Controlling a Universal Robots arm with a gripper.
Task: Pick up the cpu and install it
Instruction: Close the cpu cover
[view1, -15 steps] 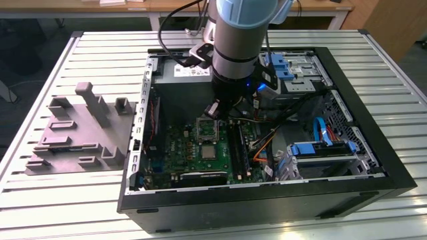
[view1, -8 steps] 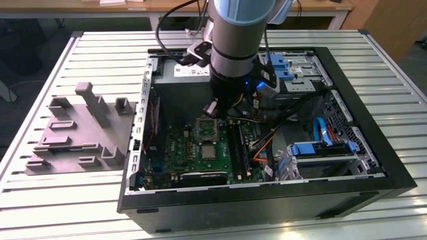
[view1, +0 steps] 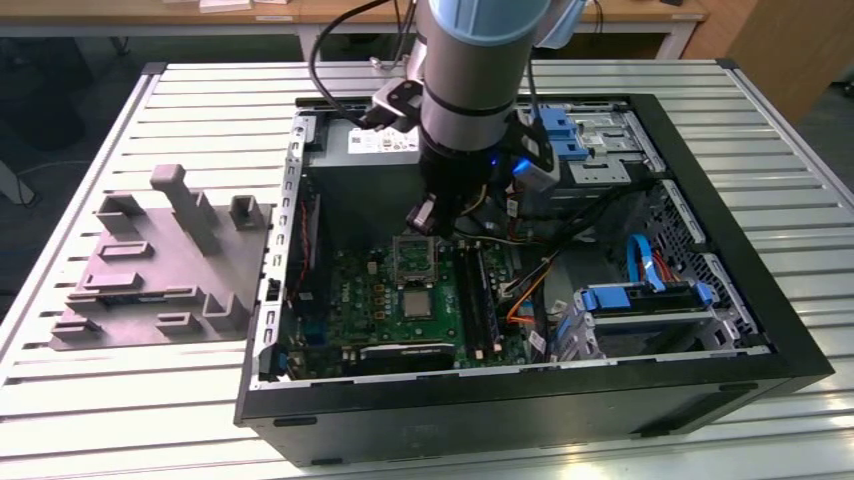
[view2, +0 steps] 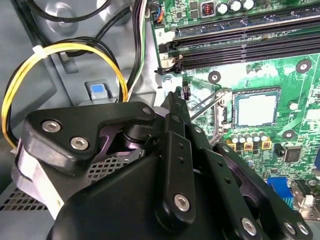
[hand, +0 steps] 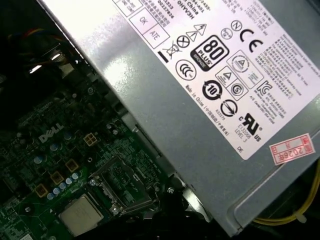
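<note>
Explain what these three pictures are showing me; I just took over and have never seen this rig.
The exterior view looks down on a slatted table with an open computer case on it and a grey moulded tray beside it, on the exterior view's left. A single robot arm reaches down into the case, above the green motherboard.

The two wrist views come from cameras riding on the arm. The second wrist view looks past the black gripper at the motherboard. The cpu lies flat in its socket there, with the socket's hinged frame swung open next to it. The first wrist view shows the cpu beside the silver power supply. The gripper holds nothing that I can see.
</note>
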